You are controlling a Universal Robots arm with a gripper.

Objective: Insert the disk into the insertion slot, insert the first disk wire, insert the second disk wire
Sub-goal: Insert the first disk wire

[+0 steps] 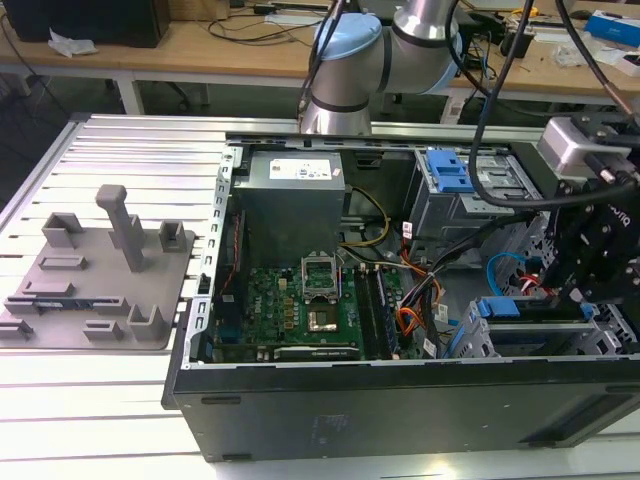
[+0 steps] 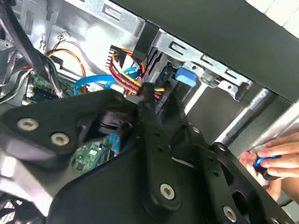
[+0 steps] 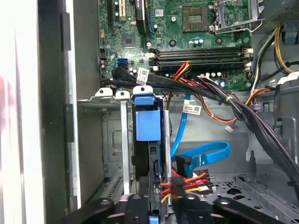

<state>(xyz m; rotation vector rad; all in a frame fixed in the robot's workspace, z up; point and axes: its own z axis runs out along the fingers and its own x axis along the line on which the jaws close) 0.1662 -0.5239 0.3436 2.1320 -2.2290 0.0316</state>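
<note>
Disk (image 3: pixel 148 126) already sits in the insertion slot (image 3: pixel 111 140) by a corner of the case (image 1: pixel 400 400), so that step looks done. Your gripper (image 2: pixel 150 94) is letting go of the coloured wire plug (image 3: pixel 186 183) at the disk's rear; wire seating seems unfinished.

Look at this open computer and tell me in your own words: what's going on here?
The robot's gripper is down inside the open computer case. The disk, in its blue carrier, already sits in the insertion slot. The gripper is right at a bundle of red, yellow and black wires beside the disk, with a blue cable close by. Whether either is plugged in cannot be told. A person's hand is nearby.
</note>
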